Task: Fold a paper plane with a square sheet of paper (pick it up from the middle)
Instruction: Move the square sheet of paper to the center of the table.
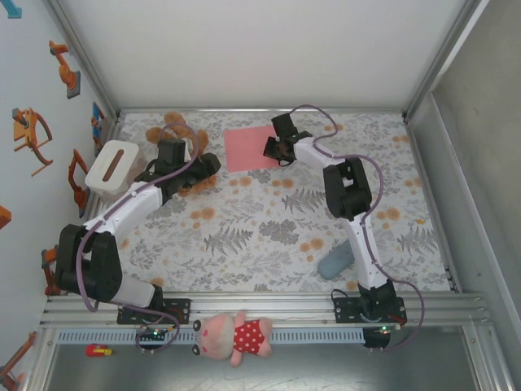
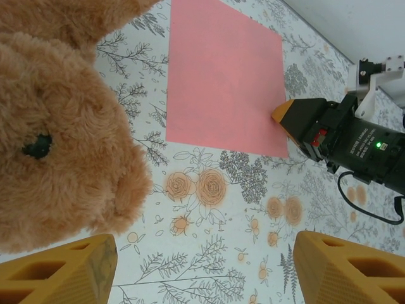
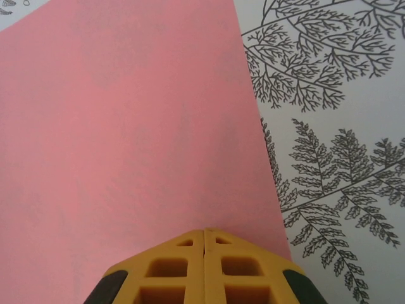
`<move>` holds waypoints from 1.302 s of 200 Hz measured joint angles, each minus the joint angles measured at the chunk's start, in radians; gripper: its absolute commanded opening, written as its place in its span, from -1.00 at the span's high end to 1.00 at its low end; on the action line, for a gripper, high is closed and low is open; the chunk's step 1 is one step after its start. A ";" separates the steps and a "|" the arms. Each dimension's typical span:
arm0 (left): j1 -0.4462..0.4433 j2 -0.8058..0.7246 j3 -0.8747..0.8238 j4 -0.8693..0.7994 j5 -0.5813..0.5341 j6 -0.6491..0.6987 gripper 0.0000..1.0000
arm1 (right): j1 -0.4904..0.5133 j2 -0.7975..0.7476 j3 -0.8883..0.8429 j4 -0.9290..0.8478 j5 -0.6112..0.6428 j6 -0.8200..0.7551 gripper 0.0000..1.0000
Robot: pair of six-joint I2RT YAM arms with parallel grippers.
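Observation:
The square sheet of paper (image 1: 247,148) (image 2: 221,69) (image 3: 126,126) lies flat, salmon pink, at the back middle of the flowered tablecloth. My right gripper (image 1: 273,150) (image 2: 283,115) (image 3: 204,233) is shut, its yellow tips down on the sheet halfway along its right edge. My left gripper (image 1: 200,168) (image 2: 205,272) hovers open over bare cloth left of and nearer than the sheet, right beside the teddy bear, with nothing between its fingers. No paper plane is in view.
A brown teddy bear (image 1: 175,130) (image 2: 57,126) sits left of the sheet. A white box (image 1: 114,167) stands at the left wall. A grey-blue pouch (image 1: 335,262) lies near the right arm. A pink pig toy (image 1: 236,336) rests on the front rail.

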 measured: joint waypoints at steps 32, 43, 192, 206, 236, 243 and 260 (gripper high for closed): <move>-0.003 0.029 0.014 -0.002 0.002 -0.003 -0.63 | -0.001 -0.087 -0.142 0.015 -0.019 0.011 0.95; -0.006 0.040 0.020 -0.002 0.005 -0.003 -0.66 | -0.001 -0.132 -0.209 0.014 -0.028 0.021 0.94; -0.177 0.211 0.090 -0.044 0.127 -0.072 -0.56 | 0.076 -0.899 -1.066 -0.002 -0.100 0.169 0.43; -0.206 0.256 0.107 -0.051 0.138 -0.093 -0.47 | 0.073 -0.947 -1.045 0.003 -0.090 0.153 0.42; -0.264 0.343 0.130 -0.052 0.160 -0.138 -0.32 | 0.040 -0.954 -1.037 0.023 -0.084 0.128 0.42; -0.275 0.356 0.132 -0.052 0.161 -0.147 -0.22 | 0.032 -0.943 -1.038 0.024 -0.085 0.123 0.42; -0.295 0.382 0.145 -0.056 0.166 -0.167 -0.04 | 0.018 -0.907 -1.038 0.024 -0.096 0.111 0.48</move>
